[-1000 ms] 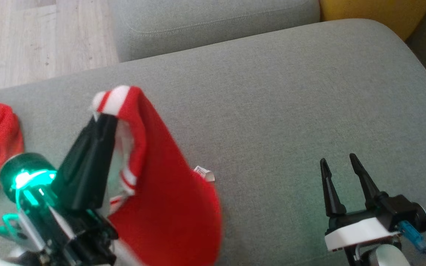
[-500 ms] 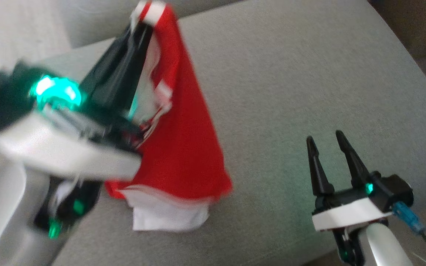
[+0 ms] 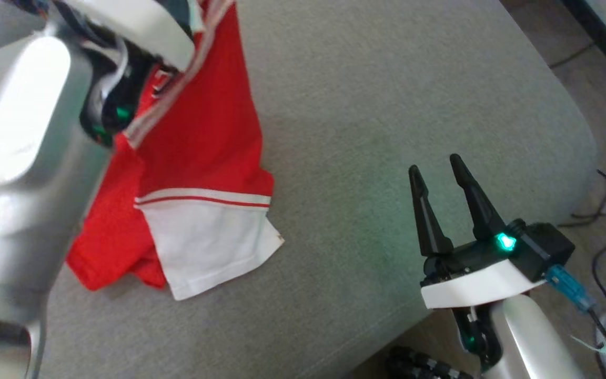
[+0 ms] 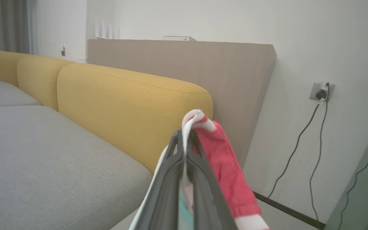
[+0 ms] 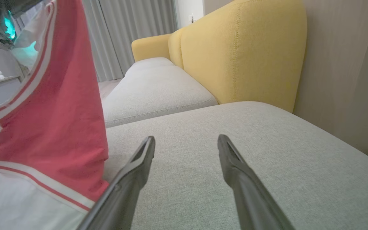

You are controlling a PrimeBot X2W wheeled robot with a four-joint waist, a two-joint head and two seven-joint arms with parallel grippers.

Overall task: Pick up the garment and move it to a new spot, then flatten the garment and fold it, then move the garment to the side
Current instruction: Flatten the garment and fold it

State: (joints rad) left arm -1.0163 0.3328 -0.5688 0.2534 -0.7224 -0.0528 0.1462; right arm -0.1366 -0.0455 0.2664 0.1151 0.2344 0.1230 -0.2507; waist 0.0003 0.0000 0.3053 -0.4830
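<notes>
The left pincer [image 4: 185, 133] is pressed together on a white-banded edge of the red garment [image 3: 203, 142], holding it high. The garment's white lower panel trails on the grey sofa cushion [image 3: 387, 79], close to the cushion's near edge. The right pincer [image 3: 435, 164] hangs spread and empty by the near right corner. Best to lower gently toward the cushion's middle, letting the cloth drag out flat rather than bunch.

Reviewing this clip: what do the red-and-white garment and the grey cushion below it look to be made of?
Garment: soft, matte knit fabric, probably jersey; it hangs limp and creases. Grey cushion: matte woven upholstery cloth; a fine grainy weave shows in the right wrist view.
</notes>
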